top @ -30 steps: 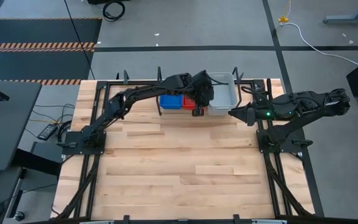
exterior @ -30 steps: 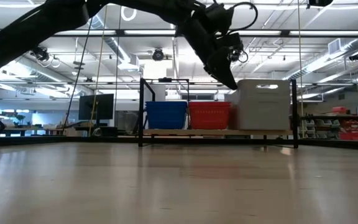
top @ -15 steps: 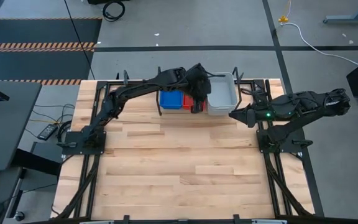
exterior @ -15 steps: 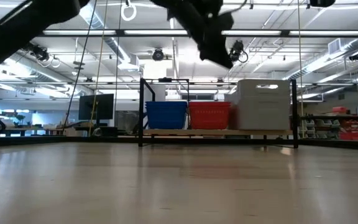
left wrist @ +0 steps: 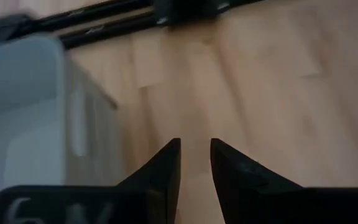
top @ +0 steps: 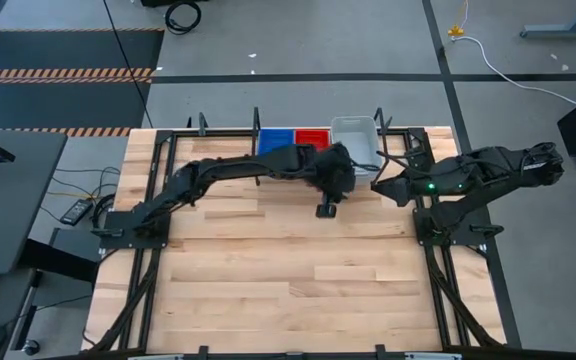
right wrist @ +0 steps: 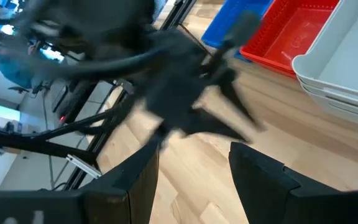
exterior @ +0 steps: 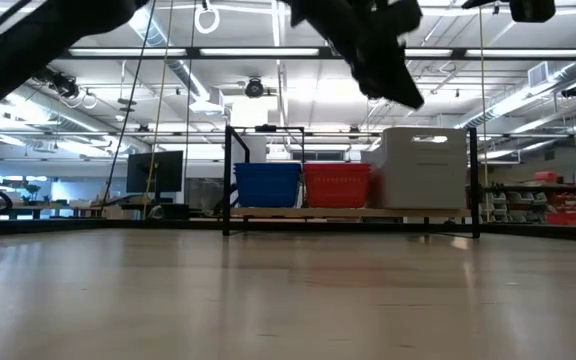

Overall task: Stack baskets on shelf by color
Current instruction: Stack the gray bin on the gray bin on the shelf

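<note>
Hovering empty, left gripper (top: 325, 210) fingers clear of baskets (top: 314, 137).

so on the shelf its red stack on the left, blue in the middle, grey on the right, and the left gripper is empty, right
Not quite: the colours are swapped. The low view shows the blue stack on the left and the red stack in the middle. The grey stack is on the right of the shelf, and the left gripper holds nothing, as you said.
</note>
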Available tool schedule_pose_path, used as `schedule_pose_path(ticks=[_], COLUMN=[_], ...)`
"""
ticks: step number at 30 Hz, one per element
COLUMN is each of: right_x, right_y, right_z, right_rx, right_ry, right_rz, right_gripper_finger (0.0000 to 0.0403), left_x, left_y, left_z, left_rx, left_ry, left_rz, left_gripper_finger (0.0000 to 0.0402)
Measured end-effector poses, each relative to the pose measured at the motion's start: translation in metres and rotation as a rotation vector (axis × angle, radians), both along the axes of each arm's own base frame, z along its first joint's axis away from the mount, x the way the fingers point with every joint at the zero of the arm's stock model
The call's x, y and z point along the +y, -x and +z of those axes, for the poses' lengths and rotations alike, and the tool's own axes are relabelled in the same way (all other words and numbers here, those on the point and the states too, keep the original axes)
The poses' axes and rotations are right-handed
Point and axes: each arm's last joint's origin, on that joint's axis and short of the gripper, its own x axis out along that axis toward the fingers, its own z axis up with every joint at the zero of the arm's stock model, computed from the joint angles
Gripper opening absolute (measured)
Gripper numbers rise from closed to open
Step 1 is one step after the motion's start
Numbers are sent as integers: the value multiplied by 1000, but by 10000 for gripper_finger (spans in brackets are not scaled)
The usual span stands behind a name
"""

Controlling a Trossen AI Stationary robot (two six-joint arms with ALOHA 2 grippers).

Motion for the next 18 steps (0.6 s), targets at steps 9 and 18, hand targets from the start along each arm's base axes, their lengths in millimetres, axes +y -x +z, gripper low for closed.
schedule_pose_path(ticks=[9, 18], right_x=[2, 2], right_y=[-1, -1], right_z=[2, 2], right_rx=[-16, -16], right_ry=[-38, -34], right_rz=[37, 40], right_gripper_finger=[200, 200], left_x=[29, 49], left_y=[-10, -11], left_z=[-31, -27], left_rx=[35, -39], left_ry=[9, -2], left_rz=[96, 166], left_gripper_finger=[93, 93])
